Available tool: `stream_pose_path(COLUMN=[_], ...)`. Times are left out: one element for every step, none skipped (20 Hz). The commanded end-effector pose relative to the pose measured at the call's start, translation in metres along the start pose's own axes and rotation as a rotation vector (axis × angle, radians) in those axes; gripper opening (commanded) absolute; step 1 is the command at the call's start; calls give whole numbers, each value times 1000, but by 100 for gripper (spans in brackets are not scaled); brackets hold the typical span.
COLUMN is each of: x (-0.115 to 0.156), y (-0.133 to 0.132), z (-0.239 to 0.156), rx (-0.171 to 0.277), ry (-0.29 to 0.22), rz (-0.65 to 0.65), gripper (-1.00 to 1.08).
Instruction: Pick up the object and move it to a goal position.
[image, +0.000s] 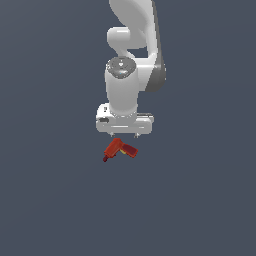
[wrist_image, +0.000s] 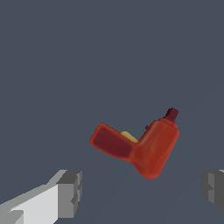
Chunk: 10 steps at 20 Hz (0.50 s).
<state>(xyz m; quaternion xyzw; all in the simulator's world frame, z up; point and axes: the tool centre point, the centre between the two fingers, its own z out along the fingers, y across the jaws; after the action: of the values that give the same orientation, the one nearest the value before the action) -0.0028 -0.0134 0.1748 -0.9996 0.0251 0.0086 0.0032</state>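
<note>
We start with the red drill toy (image: 120, 150), which lies on the plain grey floor (image: 50, 200) just below the gripper (image: 124, 135) in the exterior view, apart from it and not lifted. It rests on its side, and we judge that pose is why both limbs of its L shape show at once: a fat body ending in a dark nose tip (wrist_image: 171, 114), and an angled handle (wrist_image: 111, 142) in a deeper red. A small yellowish mark (wrist_image: 129, 136) sits in the crook between them. It is clearly smaller than the white hand above it.

In the wrist view the toy (wrist_image: 144, 146) lies ahead of the fingers (wrist_image: 70, 192), which stand spread wide with nothing between them. One finger shows near one edge and the other near the opposite edge, and the gap looks wider than the toy.

We take this spread stance over the toy as preparation for a grasp: the arm (image: 131, 45) hangs straight down, wrist vertical, so the hand can descend around the toy. The body looks the thickest part to close on. No goal marker is visible in either view.
</note>
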Motion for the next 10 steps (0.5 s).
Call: stream_pose_path(x=[0, 0, 0, -1, -2, -3, -3, -4, -4, -4], y=[0, 0, 0, 1, 1, 2, 3, 3, 3, 3], z=[0, 0, 0, 0, 0, -1, -1, -1, -1, -1], rx=[0, 0, 0, -1, -1, -2, -2, -3, -3, -3], ry=[0, 0, -1, -3, -5, -7, -9, -10, -11, -10], rz=[0, -1, -2, -5, -9, -13, -15, -17, -18, -17], gripper=[108, 108, 108, 108, 108, 108, 108, 108, 108, 108])
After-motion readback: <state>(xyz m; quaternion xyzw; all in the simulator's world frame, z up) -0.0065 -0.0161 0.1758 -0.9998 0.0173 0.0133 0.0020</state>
